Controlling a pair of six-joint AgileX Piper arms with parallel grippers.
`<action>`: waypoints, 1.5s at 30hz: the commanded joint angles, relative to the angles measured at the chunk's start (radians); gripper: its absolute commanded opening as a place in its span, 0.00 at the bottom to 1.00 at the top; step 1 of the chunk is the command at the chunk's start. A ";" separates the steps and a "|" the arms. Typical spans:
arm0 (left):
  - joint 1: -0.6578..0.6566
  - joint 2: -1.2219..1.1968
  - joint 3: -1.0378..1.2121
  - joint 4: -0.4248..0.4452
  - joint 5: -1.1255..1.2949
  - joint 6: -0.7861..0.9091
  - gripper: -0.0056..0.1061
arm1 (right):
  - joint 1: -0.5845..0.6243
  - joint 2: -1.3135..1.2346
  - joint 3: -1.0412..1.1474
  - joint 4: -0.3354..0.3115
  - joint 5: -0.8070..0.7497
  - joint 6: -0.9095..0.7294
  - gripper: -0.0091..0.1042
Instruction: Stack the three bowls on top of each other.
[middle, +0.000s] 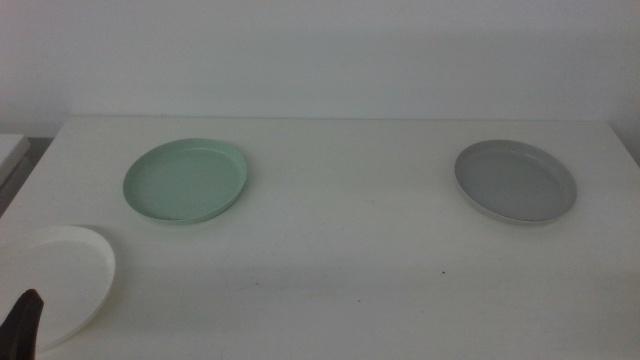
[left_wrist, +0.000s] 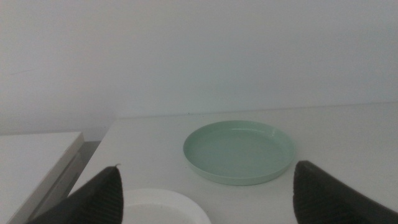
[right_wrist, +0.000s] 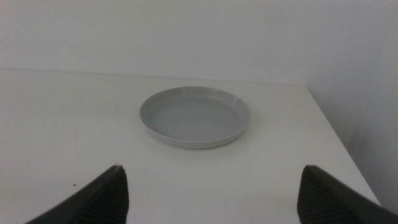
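Mint bowl (middle: 186, 180), grey bowl (middle: 516, 180), white bowl (middle: 55, 283) apart (unstacked); both grippers seemingly open.

The white bowl (middle: 50, 283) at seven o'clock in the middle view is cut off by the left edge. Only a dark tip of the left gripper (middle: 22, 322) shows there. The right arm is out of that view.

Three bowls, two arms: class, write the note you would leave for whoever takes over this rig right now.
Left gripper: open, at the table's near left, over the white bowl.
Right gripper: open, facing the grey bowl, out of the middle view.
Mint green bowl: far left. Grey bowl: far right.
All three lie apart on the table.
Done: nothing stacked.
Left: stack all three.
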 joint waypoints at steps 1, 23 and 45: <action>0.001 -0.005 0.001 0.000 -0.012 0.000 0.89 | -0.007 -0.005 0.004 -0.012 -0.006 -0.003 0.89; 0.091 0.393 -0.473 -0.050 0.360 0.002 0.89 | -0.007 -0.005 0.004 -0.012 -0.006 -0.003 0.89; 0.091 0.901 -0.893 -0.092 1.013 -0.085 0.89 | -0.007 -0.005 0.004 -0.012 -0.006 -0.003 0.89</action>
